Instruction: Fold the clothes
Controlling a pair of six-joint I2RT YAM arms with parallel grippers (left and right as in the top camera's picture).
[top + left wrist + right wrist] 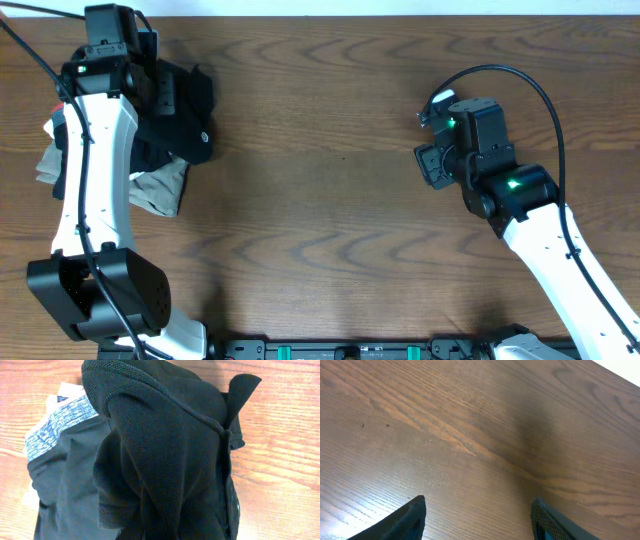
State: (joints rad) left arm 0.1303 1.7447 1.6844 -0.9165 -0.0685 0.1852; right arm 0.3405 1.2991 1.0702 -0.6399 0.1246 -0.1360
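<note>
Crumpled black mesh-knit clothes [165, 450] heap at the wooden worktop's [320, 220] far-left corner beneath the closed left gripper [145, 80]. The right gripper [480, 515] hovers part open.

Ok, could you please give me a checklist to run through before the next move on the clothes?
1. The left jaws shut: ok.
2. The left jaws gripping the black garment: ok.
3. The right jaws open and empty: ok.
4. The black garment spread flat: not ok, bunched.
5. The black garment apart from the grey-banded garment: not ok, it lies over it.
6. Bare table between the pile and the right arm: ok.
</note>
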